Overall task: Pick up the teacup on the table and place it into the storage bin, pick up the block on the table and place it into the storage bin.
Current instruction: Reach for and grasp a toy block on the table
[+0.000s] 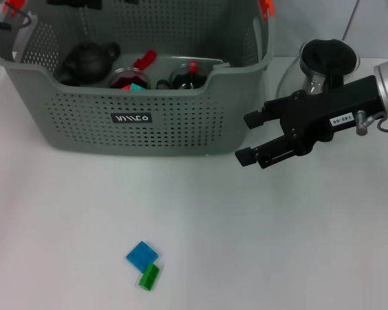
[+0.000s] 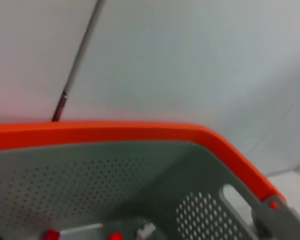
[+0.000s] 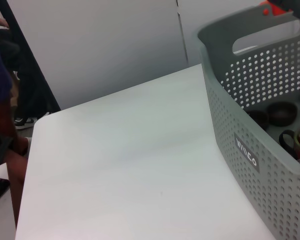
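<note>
The storage bin (image 1: 181,123) is grey-green with dotted, perforated walls, orange-red clips and a small black label (image 1: 131,118). On the white desk (image 1: 258,232) lie a blue block (image 1: 142,255) and a green block (image 1: 149,278). The right hand (image 1: 249,137) is black.

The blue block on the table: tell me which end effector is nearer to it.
Right. The right end effector hangs open beside the storage bin, up and right of the blue block. The left one is out of the head view, over the bin's far rim.
</note>
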